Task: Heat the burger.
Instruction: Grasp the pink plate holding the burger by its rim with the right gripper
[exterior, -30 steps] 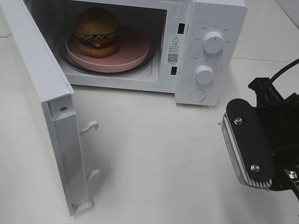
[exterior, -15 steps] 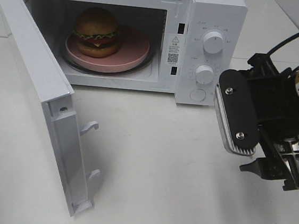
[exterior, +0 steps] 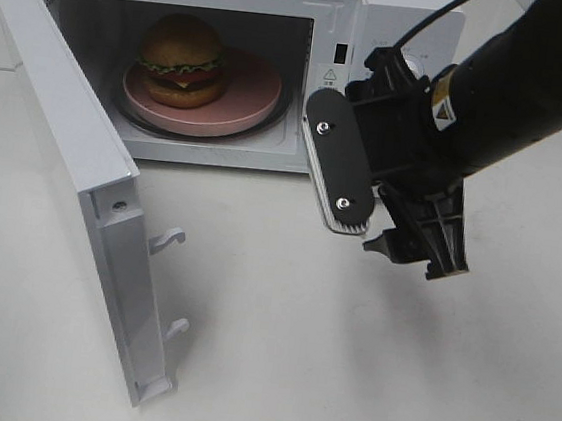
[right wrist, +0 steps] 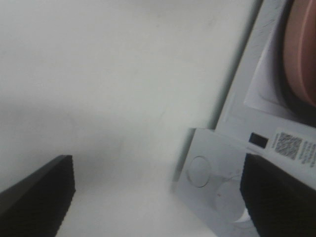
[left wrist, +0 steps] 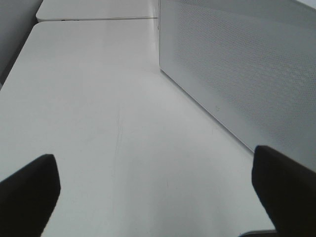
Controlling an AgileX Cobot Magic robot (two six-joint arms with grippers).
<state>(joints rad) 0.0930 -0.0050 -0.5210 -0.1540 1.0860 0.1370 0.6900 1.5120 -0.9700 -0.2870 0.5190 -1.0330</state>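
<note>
**Burger inside, door wide**

While the burger (exterior: 182,59) sits on the plate (exterior: 243,94) inside the microwave (exterior: 401,22), we see its door (exterior: 75,164) swung wide. Our right gripper (exterior: 386,217) hangs released before the control panel; left fingers (left wrist: 29,190) spread over bare table (left wrist: 98,98).

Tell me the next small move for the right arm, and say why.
Probably carry the right gripper on leftward toward the open microwave door, to get behind it and swing it shut. The burger already sits on the pink plate inside the microwave, the door stands wide open, and the gripper is open, holding nothing, in front of the control panel.
</note>
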